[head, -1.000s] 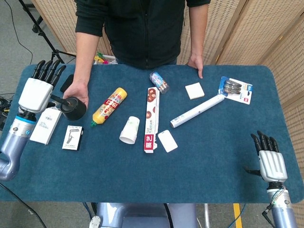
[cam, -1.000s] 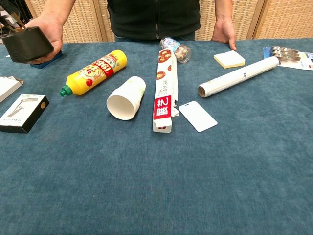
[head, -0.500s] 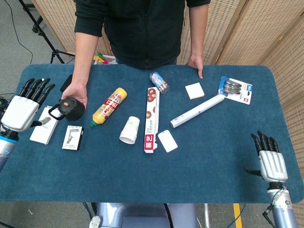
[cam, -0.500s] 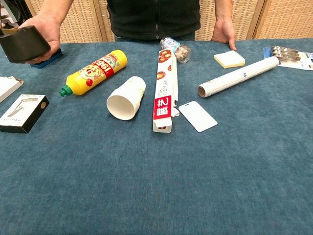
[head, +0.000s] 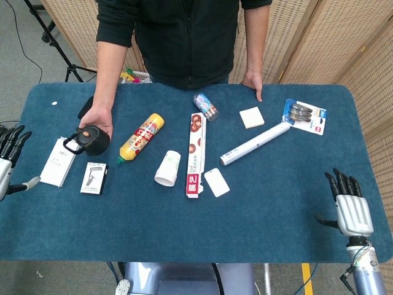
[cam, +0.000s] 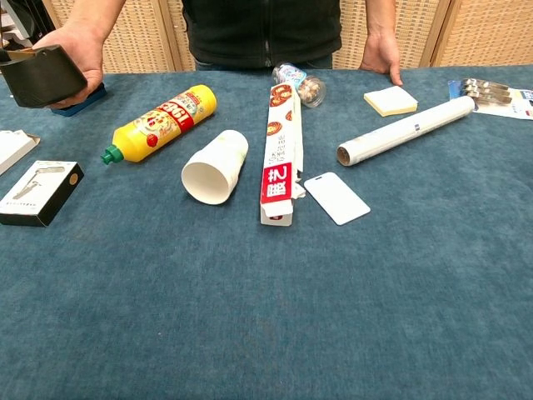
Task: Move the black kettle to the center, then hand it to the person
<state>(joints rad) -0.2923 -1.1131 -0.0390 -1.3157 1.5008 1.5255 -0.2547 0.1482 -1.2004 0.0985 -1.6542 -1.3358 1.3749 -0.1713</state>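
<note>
Handover looks complete in the head view: the black kettle sits in the person's hand near the table's far left, while the left hand, which a second ago was right beside the kettle, has pulled back to the table's left edge, fingers spread and holding nothing. The right hand rests unchanged off the near right corner, fingers straight, slightly apart and empty. Judging by this, the task's last step is done and only the retreat remains. Open cloth runs along the whole near side; the white box and the small black box lie closest to the left hand's path.

From the chest view, neither robot hand appears. The kettle is held up at the far left corner, clear of the cloth. The yellow bottle, paper cup, long carton and foil roll crowd the far half; the near half lies bare.
</note>
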